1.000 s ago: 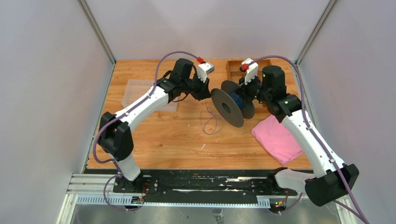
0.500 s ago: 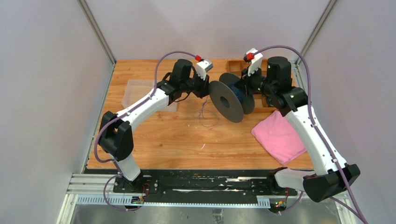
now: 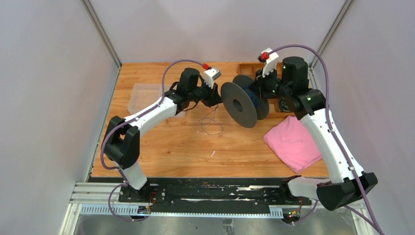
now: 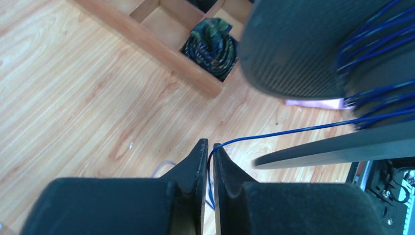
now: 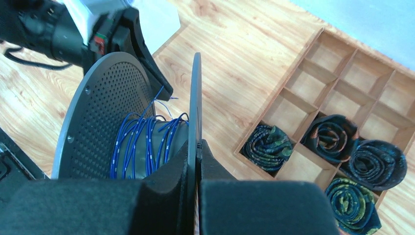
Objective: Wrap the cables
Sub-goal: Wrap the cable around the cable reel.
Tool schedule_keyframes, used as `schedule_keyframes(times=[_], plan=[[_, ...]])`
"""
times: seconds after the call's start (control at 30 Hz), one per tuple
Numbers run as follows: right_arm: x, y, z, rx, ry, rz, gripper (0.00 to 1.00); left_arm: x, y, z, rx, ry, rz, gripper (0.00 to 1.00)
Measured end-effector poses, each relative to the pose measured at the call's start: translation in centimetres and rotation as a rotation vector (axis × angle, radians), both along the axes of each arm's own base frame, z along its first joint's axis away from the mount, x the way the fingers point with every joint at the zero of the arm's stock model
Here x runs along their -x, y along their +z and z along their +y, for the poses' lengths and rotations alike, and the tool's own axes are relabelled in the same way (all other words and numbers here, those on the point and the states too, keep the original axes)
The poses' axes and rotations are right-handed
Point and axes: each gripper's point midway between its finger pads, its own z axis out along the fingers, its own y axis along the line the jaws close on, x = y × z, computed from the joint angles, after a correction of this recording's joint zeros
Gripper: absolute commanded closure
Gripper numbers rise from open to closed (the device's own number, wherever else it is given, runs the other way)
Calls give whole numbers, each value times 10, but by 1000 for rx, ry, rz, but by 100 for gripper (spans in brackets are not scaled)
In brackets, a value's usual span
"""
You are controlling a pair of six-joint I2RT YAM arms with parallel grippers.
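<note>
Above the table (image 3: 161,147), centre-far, the spool (image 3: 238,104) is clamped by its flange in the right pincer (image 5: 196,144). The left pincer (image 4: 210,148) is closed on the cable (image 4: 293,130), which runs right onto the spool hub. Hazard: uneven tension could pull the cable free or loosen windings.

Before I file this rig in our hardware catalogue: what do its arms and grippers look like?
The left arm and right arm have white shells, black joints and a purple hose each. A white wrist block carries a red tab. The left gripper and right gripper have matte black, wedge-shaped fingers.
</note>
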Motion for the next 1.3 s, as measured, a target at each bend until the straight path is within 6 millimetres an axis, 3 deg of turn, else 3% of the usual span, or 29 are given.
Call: schedule_keyframes(times=[0.2,0.73,1.13,1.3], plan=[[-3,24,0,-31,-7,-55,99,-1,-26,16,-26,42,58,83],[-3,54,-2,-49,-20,-96,100,-2,-27,16,-31,37,44,81],[-7,57,-7,-33,-50,-86,99,12,-44,30,-115,-2,36,71],[-11,78,-12,-47,-72,-139,100,22,-59,43,-169,-7,63,66]])
